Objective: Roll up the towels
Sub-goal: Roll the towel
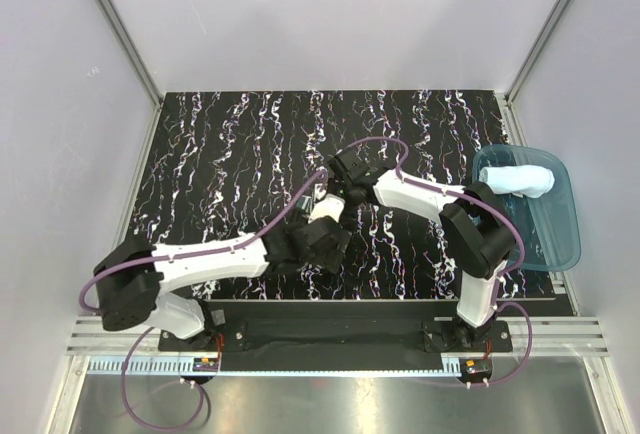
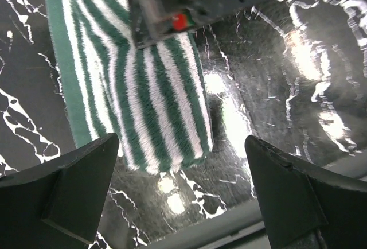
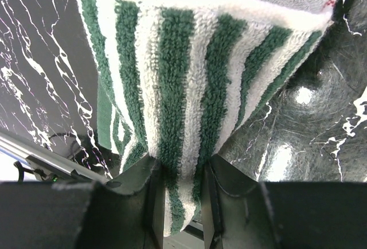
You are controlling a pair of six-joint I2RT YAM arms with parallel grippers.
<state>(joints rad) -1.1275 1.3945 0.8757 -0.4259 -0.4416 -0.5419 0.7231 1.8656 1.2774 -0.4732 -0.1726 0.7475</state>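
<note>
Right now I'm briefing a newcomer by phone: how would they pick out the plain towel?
Look to the right edge of the black white-veined table, where a translucent blue plastic tray sits. The pale blue cloth towel lies bundled at its far end. It is plain, whereas the green-and-white striped towel is pinched in the right gripper mid-table.

Left gripper (image 2: 180,163) spread wide, right gripper (image 3: 180,174) clamped narrow, arms angled inward.

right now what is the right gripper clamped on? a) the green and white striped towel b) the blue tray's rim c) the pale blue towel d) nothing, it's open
a: in the right wrist view the right gripper pinches a fold of the striped towel between its fingers.
</note>
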